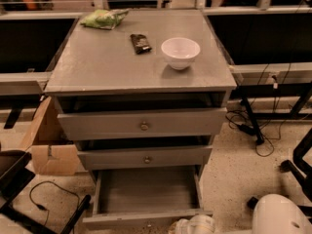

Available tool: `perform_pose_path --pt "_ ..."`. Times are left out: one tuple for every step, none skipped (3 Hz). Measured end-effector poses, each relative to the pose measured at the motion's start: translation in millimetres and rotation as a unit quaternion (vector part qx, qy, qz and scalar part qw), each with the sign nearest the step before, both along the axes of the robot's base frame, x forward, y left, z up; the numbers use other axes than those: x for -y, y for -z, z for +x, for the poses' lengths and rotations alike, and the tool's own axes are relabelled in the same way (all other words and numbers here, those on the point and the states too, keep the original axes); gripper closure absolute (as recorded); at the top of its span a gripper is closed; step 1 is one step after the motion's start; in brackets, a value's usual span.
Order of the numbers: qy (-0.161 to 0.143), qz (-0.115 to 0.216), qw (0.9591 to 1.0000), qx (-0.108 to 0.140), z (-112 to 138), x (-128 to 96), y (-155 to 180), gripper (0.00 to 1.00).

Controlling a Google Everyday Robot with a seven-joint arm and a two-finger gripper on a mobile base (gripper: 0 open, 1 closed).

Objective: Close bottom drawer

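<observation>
The grey cabinet (139, 62) has three drawers. The bottom drawer (146, 191) is pulled far out, showing its empty grey plank interior; its front panel (141, 219) lies near the lower edge and its knob is visible. The top drawer (144, 125) and middle drawer (145, 158) with brass knobs stand slightly out. My gripper (195, 225) shows as a whitish shape at the lower edge, just in front of the bottom drawer's front panel, right of its middle.
On the cabinet top are a white bowl (180, 51), a dark snack bar (141, 43) and a green bag (103, 18). A cardboard box (46, 145) stands left, cables (253, 126) right. My white body (280, 216) is at the lower right.
</observation>
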State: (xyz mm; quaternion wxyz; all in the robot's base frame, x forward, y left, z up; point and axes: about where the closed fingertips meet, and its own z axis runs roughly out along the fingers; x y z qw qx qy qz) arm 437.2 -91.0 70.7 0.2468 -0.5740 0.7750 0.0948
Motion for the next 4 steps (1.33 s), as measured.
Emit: perform_pose_path --pt "-0.007 -0.002 0.9999 0.012 18.3 -1.9 -10.0 1.00" --pt "-0.007 -0.002 0.9999 0.012 17.7 -1.8 -9.9 1.00" --pt "-0.017 -0.005 0.9994 0.029 41.0 -5.5 -25.0 1.00" --pt "-0.017 -0.005 0.9994 0.029 40.4 -5.4 -24.9 1.00"
